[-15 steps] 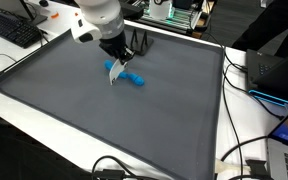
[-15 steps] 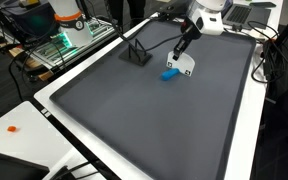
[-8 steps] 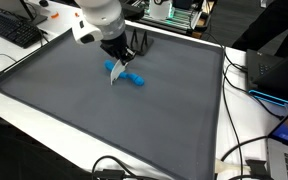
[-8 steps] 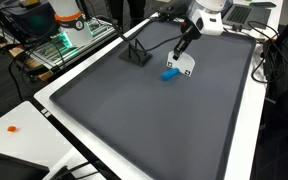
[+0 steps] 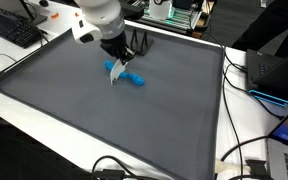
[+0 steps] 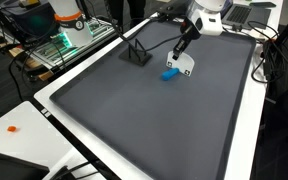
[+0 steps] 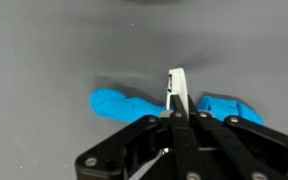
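A blue, elongated object (image 5: 135,80) lies on the dark grey mat (image 5: 94,125) near its far side; it also shows in an exterior view (image 6: 169,73). My gripper (image 5: 121,60) stands right over the middle of it, fingers pointing down, also seen in an exterior view (image 6: 185,68). In the wrist view the gripper (image 7: 176,86) is shut, its fingers closed on a thin white object in front of the blue object (image 7: 119,103), whose two ends stick out to either side. I cannot tell whether the fingertips touch it.
A small black stand (image 6: 136,55) sits on the mat (image 6: 154,125) close to the gripper. A dark border frames the mat. A keyboard (image 5: 14,30), cables (image 5: 246,160), a laptop (image 5: 287,150) and electronics lie around it. A small orange item (image 6: 12,129) lies off the mat.
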You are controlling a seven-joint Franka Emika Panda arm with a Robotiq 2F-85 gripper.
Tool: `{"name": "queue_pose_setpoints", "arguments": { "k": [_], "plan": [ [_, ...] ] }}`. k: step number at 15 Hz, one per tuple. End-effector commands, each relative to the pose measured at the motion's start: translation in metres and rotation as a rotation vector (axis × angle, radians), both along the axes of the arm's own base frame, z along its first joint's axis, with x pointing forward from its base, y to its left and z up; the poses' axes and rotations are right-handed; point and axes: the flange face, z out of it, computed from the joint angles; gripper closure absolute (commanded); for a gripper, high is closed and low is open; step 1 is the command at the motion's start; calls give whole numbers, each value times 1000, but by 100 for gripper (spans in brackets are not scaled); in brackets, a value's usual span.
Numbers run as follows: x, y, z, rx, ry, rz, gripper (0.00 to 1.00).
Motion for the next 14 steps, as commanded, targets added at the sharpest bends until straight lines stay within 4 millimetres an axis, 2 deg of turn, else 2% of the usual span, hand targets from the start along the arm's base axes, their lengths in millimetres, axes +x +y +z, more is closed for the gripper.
{"name": "queue_pose_setpoints", "arguments": {
  "k": [1,14],
  "plan": [
    [-13,-1,-4,27,37,-12,99],
    [-25,0,7,28,99,-23,99]
  ]
}}
